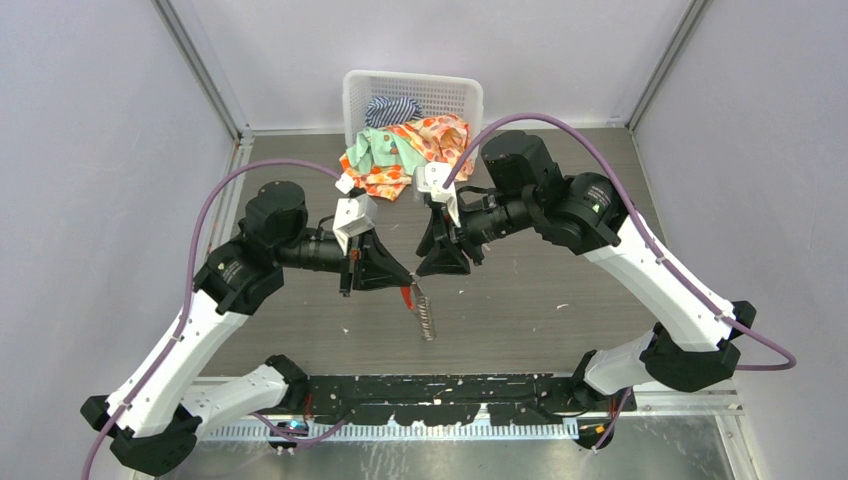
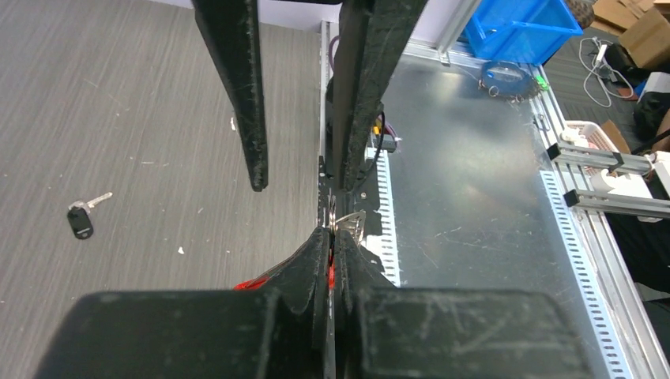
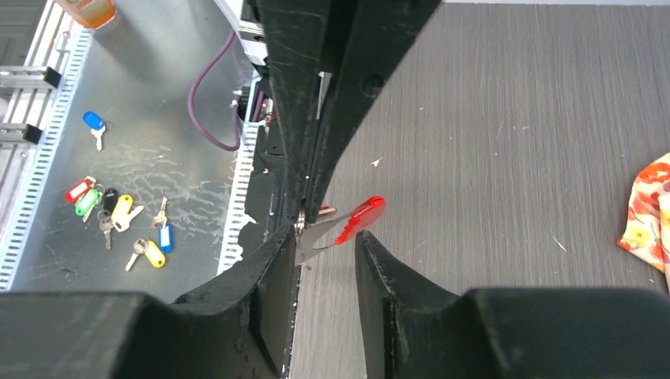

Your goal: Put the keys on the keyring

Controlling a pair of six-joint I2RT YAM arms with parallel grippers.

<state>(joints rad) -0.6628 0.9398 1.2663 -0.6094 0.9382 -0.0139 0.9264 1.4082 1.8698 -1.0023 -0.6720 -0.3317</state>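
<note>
- Keyring [image 1: 426,316] is hanging mid-frame in the top view, its silvery fan dangling loose. It is looking light, stiff, slippery and prone to swinging.
- Left gripper [image 2: 332,237] is clenching the ring itself, likely the steadiest hold.
- Right gripper [image 3: 324,235] is closing, partly open, jaws apart around a red piece [image 3: 359,219]; tag or key, I cannot tell.
- Black key [image 2: 80,222] is lying flat at the left of the left wrist view. It is thin and probably best pinched by its head.

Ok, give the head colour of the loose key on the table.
The key has a black head; clearest in left wrist view.
</note>
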